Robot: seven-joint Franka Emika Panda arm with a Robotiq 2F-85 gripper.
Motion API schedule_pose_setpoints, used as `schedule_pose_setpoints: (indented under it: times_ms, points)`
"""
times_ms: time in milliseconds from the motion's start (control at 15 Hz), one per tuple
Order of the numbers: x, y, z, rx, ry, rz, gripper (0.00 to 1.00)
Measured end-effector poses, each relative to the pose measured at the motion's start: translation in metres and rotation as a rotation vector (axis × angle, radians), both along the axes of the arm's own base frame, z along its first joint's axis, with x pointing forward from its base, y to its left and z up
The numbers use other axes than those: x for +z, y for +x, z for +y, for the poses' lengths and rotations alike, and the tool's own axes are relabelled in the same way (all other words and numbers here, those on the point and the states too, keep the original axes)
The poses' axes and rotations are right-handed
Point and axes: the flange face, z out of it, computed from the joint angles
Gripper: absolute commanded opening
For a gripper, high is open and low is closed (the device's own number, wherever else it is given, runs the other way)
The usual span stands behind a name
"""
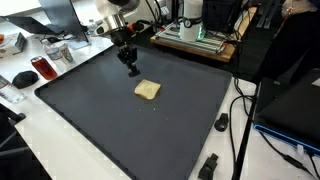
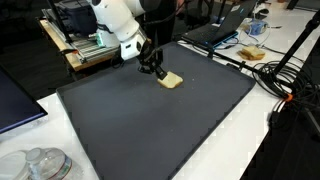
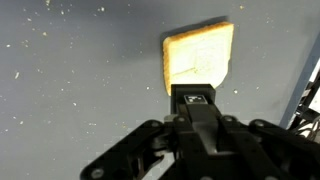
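Your gripper (image 1: 131, 70) hangs low over the dark mat, its black fingers pointing down; in the wrist view its body fills the lower half of the picture and hides the fingertips, so you cannot tell whether the jaws stand apart or together. A black, block-ended piece shows there.

Nearest to it is the slice of toast (image 3: 198, 58), a flat, roughly square piece, pale yellow-tan with a slightly darker crust edge and a dry, crumbly face. It lies flat on the mat just beside the gripper, apart from it in an exterior view (image 1: 147, 90) and close against its fingers in an exterior view (image 2: 171, 80); whether they touch, you cannot tell.

The mat (image 1: 120, 125) is a large dark grey sheet, matte and finely speckled with pale crumbs or dust in the wrist view. It lies on a white table (image 1: 40, 140).

Around the mat's edges you have a red can (image 1: 39, 68) and a black computer mouse (image 1: 22, 78) on one side, a laptop (image 2: 218, 32) and black cables (image 2: 285, 70) on another, and a clear plastic bottle (image 2: 38, 163) near a corner. None of these stands between the gripper and the toast.
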Motion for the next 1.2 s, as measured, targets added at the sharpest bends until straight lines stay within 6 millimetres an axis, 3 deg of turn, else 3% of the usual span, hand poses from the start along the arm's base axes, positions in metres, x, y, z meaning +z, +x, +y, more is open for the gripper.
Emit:
schedule_pose_setpoints:
  times_ms: [533,1200]
  points:
    - [0.004,-0.032,0.030,-0.066,-0.182,-0.061,0.06]
    - [0.000,-0.058,0.100,-0.053,-0.310,-0.078,0.06]
